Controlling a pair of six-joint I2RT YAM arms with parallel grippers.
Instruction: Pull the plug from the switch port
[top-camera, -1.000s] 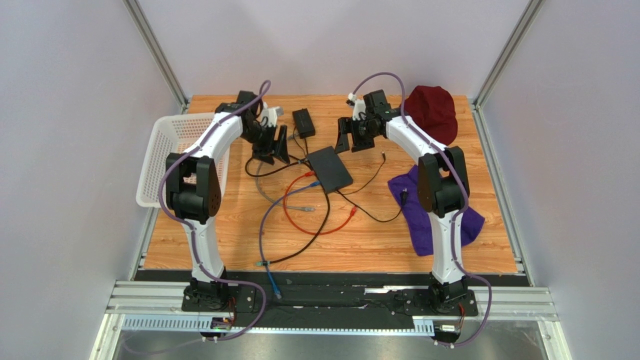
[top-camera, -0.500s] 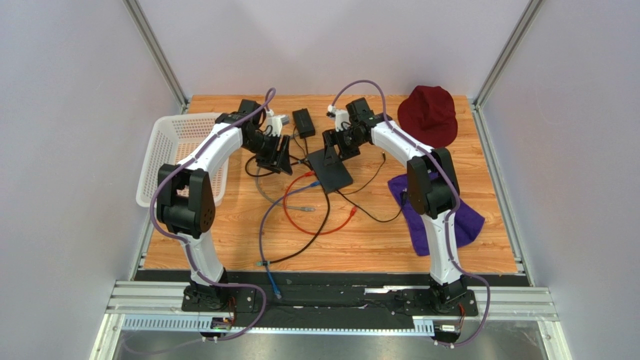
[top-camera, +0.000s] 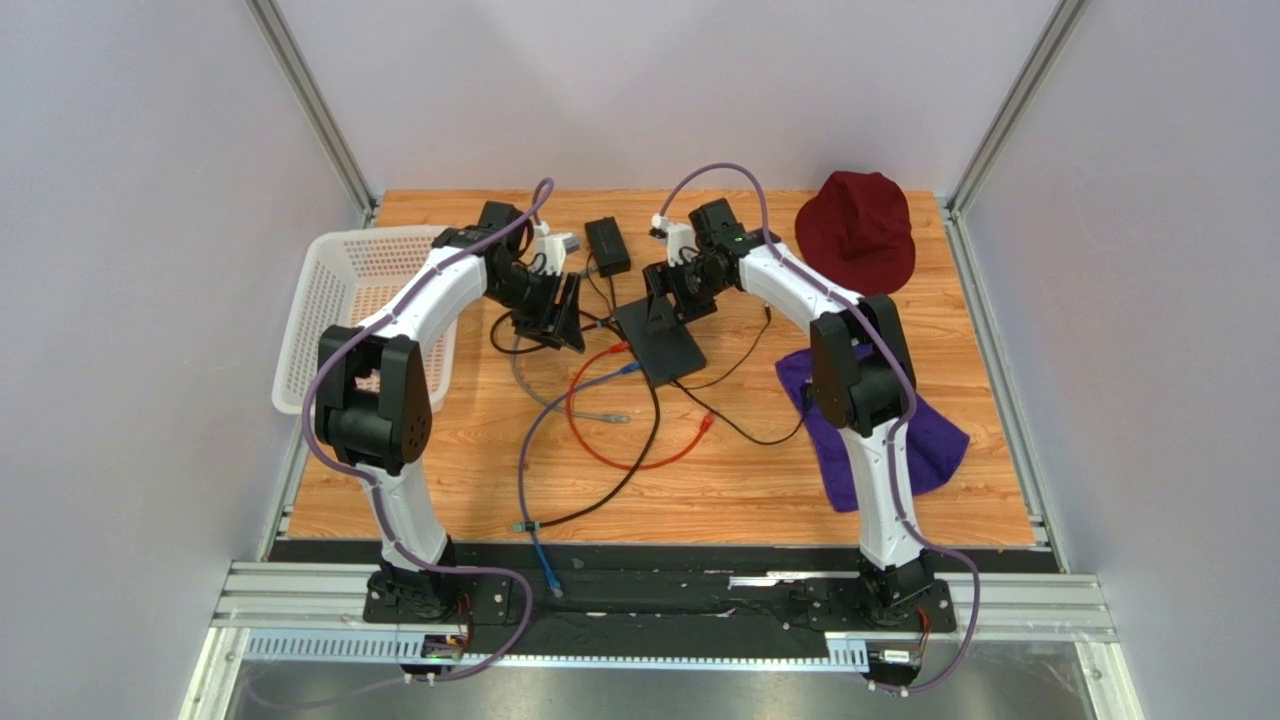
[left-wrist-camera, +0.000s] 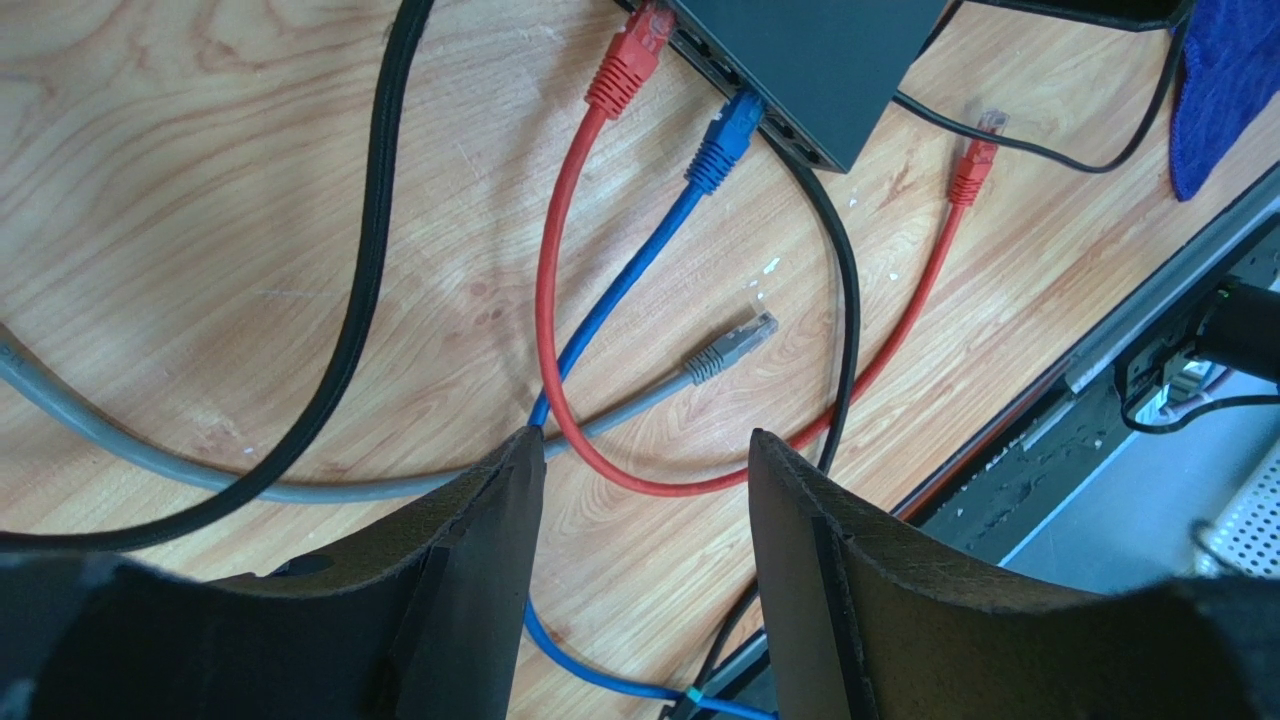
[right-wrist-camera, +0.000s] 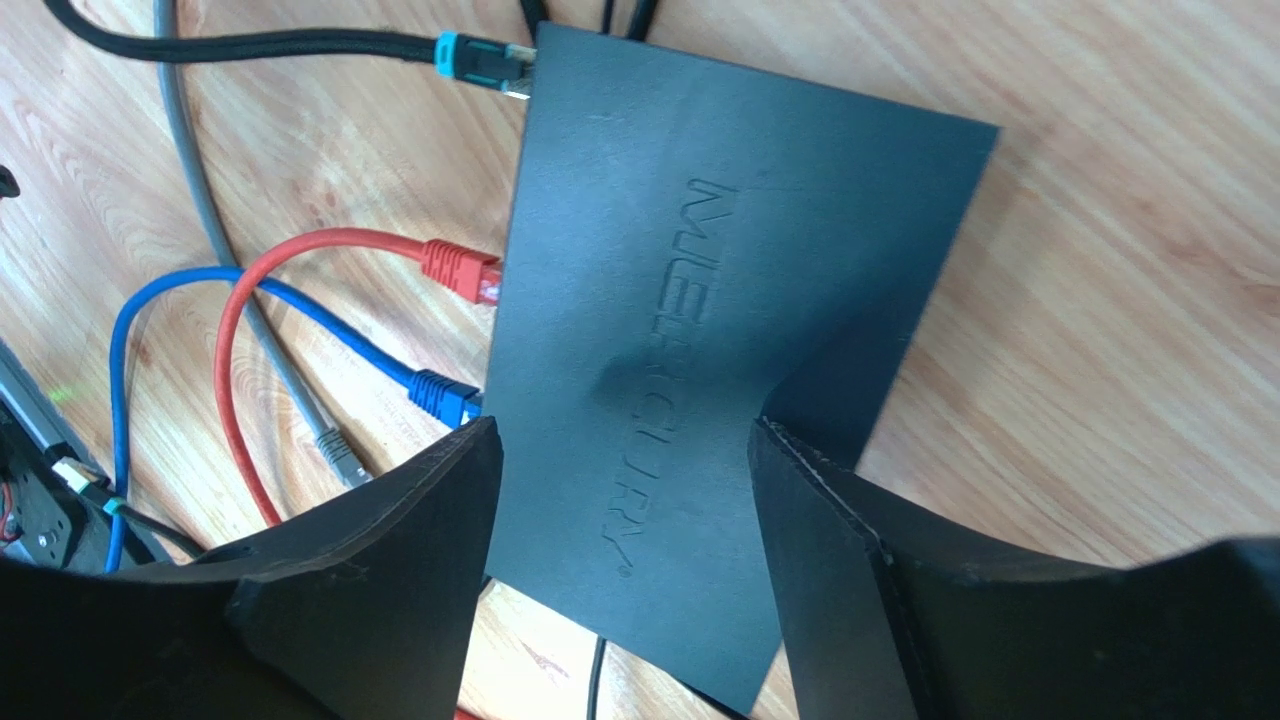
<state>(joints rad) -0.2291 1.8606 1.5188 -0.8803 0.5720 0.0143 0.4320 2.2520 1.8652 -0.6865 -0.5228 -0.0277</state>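
Observation:
The flat black switch lies mid-table. In the right wrist view its port edge holds a teal-tipped black braided cable's plug, a red plug and a blue plug. My right gripper is open and empty, its fingers straddling the switch body from above. My left gripper is open and empty over the cables left of the switch. The left wrist view shows the red plug and blue plug in the switch.
A loose grey plug and a loose red plug lie on the wood. A black adapter brick sits behind the switch. A white basket is at the left, a maroon hat and a purple cloth at the right.
Both arms have shifted a little. The right gripper came down over the switch body and the left moved slightly toward my base. Little moved in the last half second.

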